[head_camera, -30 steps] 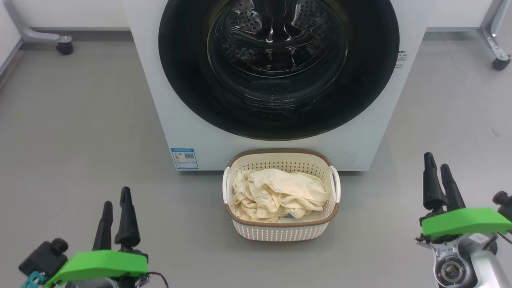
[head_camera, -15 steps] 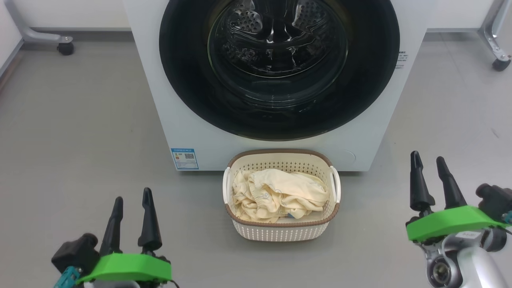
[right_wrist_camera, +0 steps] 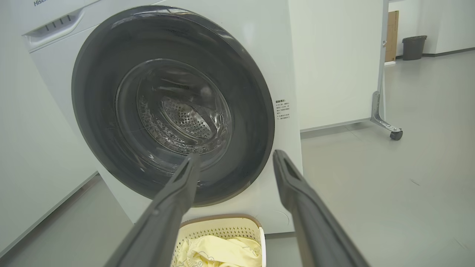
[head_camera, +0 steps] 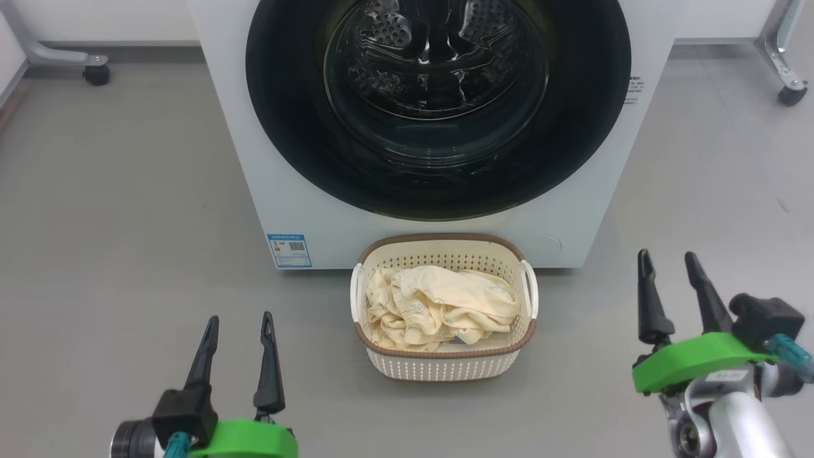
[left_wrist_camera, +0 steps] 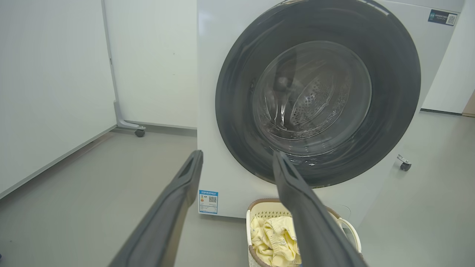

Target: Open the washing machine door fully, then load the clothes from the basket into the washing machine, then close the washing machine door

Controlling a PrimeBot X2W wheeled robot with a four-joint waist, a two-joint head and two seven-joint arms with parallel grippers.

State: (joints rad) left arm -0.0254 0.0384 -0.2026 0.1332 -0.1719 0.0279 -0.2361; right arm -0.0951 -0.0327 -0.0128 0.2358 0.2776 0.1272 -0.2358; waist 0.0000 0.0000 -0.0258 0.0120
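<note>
In the head view, ahead of both hands, the washing machine (head_camera: pixel 273 203) stands on the floor (head_camera: pixel 127 222) with its door (head_camera: pixel 591 95) shut flat against its front. The left hand (head_camera: pixel 240 317) hovers low, its fingers (head_camera: pixel 268 362) apart and holding nothing; the right hand (head_camera: pixel 666 254) hovers likewise, apart and empty. Between the two hands and a little beyond them, the basket (head_camera: pixel 445 367) sits just before the machine's foot, with the clothes (head_camera: pixel 439 305) heaped inside it.

In the left wrist view, the door lies beyond the spread fingertips, up and to their right, well apart from them. The basket shows low beside the right finger.

In the right wrist view, the door lies beyond and left of the fingertips, with the basket beneath them.

The first step, opening the door, looks not yet begun. Next, one hand must reach the door's edge, hook it and swing it wide. I cannot tell which edge carries the catch.
</note>
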